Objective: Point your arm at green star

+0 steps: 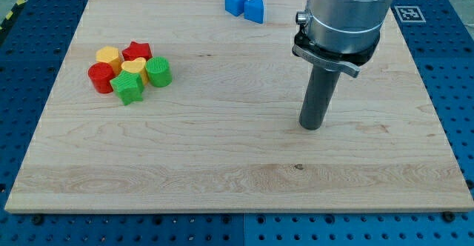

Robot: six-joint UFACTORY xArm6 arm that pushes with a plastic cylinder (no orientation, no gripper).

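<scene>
Worktop (222, 172) of pale wood fills nearly the whole view, lying on a blue perforated base (452, 68). My arm (346, 12) comes down from the top edge, right of the middle, as a wide grey cylinder with a dark collar, then narrows into the dark rod. My tip (312, 127) rests on the wood in the right half, about midway between the top and bottom edges. I carry no pincer at all, only this rod, so nothing about spreading or pinching shows.

Six blocks sit bunched near the left edge, in the upper half, touching or nearly touching one another. The green star (128, 87) is the one nearest the bottom edge of that bunch. The red cylinder (100, 77) is just to its left, the green cylinder (158, 72) up and to its right, and the yellow heart (134, 67) just above it. The yellow hexagon (109, 56) and the red star (137, 51) form the bunch's top row.

My tip is well apart from the green star, far over toward the right edge and a little lower.

Near the top edge, just right of the middle, a blue cube (235, 1) and a blue triangle (254, 9) sit side by side, touching or nearly so.
</scene>
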